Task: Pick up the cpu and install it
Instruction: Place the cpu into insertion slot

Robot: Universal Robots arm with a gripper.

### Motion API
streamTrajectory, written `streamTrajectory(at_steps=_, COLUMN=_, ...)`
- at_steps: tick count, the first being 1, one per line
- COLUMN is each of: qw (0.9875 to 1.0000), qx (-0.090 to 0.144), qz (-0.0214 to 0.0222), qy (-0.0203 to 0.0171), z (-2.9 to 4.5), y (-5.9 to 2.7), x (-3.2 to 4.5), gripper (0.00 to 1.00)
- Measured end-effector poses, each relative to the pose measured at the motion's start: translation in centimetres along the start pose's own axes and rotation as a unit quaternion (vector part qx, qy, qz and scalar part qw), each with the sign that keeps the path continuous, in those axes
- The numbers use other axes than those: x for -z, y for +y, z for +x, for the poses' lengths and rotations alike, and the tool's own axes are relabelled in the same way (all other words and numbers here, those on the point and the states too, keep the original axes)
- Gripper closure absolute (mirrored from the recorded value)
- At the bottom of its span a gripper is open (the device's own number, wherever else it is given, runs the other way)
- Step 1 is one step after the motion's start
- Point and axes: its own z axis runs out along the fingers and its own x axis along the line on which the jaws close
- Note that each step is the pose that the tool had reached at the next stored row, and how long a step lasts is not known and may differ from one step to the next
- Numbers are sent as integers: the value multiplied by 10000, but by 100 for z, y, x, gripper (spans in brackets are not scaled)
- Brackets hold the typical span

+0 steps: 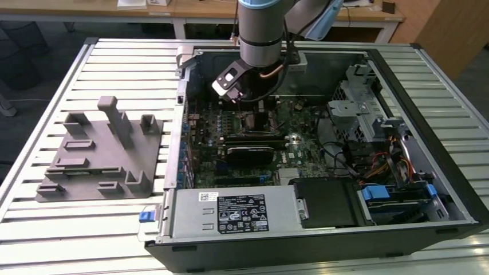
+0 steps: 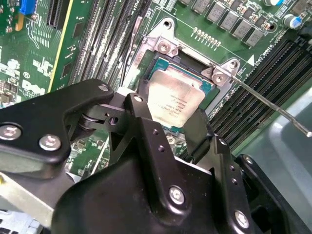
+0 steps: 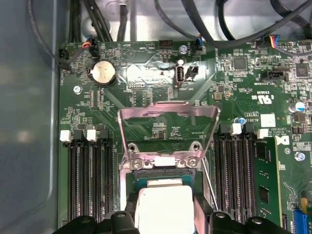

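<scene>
The cpu (image 2: 176,100), a small square chip with a pale silver top, sits between my gripper's (image 2: 168,117) black fingers (image 2: 139,109), which are shut on its two sides. It is right over the open socket (image 3: 161,171) on the green motherboard, tilted slightly; I cannot tell whether it rests in the socket. In the first wrist view the cpu (image 3: 163,207) lies just below the raised metal load plate (image 3: 168,119), held by the gripper (image 3: 165,217). The exterior view has the arm reaching down into the computer case (image 1: 428,69), with the gripper (image 1: 256,106) low over the board.
The socket's thin lever (image 2: 273,105) sticks out sideways. Black memory slots (image 3: 87,180) flank the socket. A grey moulded holder block (image 1: 95,152) lies on the slatted table at the exterior view's left. The power supply (image 1: 229,212) and drive cage (image 1: 367,114) crowd the case.
</scene>
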Motion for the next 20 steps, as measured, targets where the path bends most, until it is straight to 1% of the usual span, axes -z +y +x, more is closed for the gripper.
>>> streamTrajectory(at_steps=3, qw=10000, qx=-63, qz=1, qy=-4, z=-6, y=2, x=-2, gripper=47)
streamTrajectory(at_steps=20, qw=10000, qx=-67, qz=2, qy=-5, z=-7, y=22, x=-28, gripper=47)
